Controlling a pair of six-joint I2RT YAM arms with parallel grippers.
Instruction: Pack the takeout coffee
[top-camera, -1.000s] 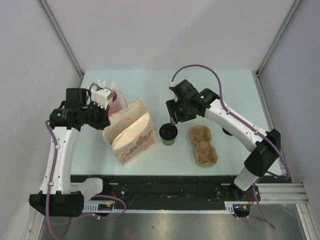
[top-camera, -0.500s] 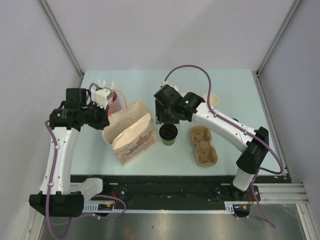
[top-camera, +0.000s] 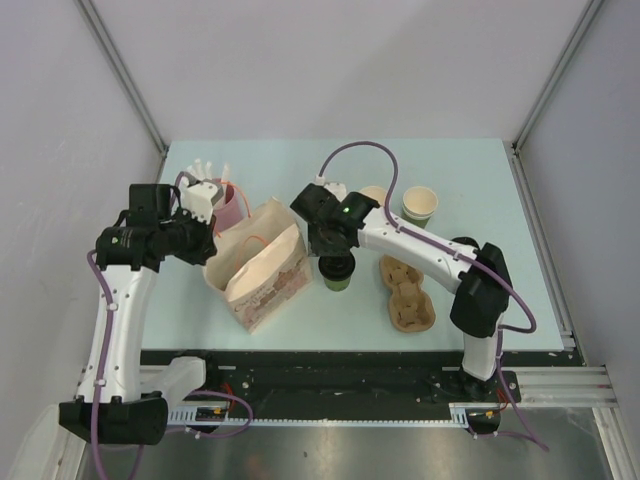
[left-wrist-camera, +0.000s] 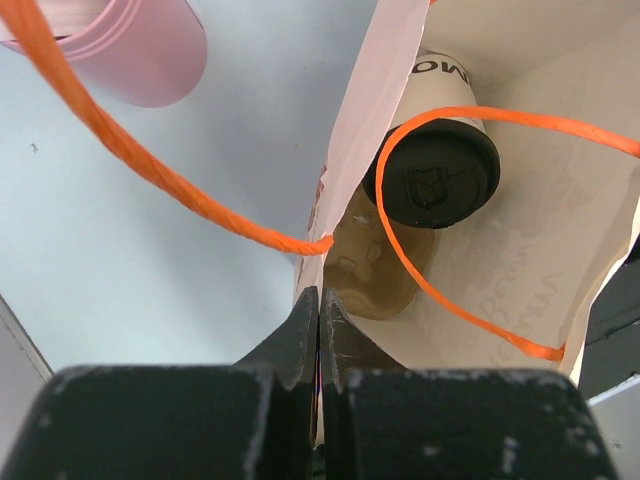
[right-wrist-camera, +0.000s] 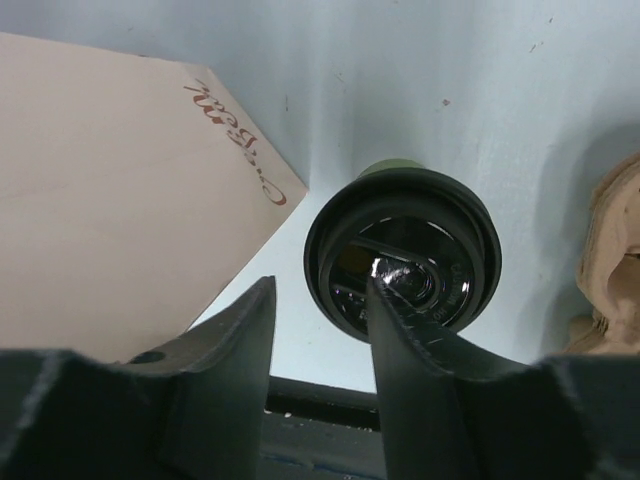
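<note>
**Item 1, green cup** (top-camera: 337, 271): dark green paper, round black lid with a glossy sunken top. It stands upright on the table (top-camera: 470, 165) at the middle of the top view. The bag (top-camera: 258, 268) is just to its left and the tray (top-camera: 407, 292) just to its right. In the right wrist view the cup (right-wrist-camera: 403, 255) sits right of centre.

**Item 2, white cup** (left-wrist-camera: 432, 172): white paper with dark lettering (only partly readable) and a black lid. It is inside the open bag, in the upper right of the left wrist view. An orange handle (left-wrist-camera: 400, 255) loops in front of it.

**Item 3, right gripper** (right-wrist-camera: 320, 290): jaws about half apart, holding nothing. It hangs over the green cup's left rim, one finger crossing the lid edge in view and the other to its left. Whether they touch the lid cannot be told.

**Item 4, left gripper** (left-wrist-camera: 318, 325): jaws pressed together on the bag's paper rim, at the lower centre of its wrist view.

**Item 5, pink cup** (left-wrist-camera: 130, 45): upper left of the left wrist view, outside the bag.
</note>
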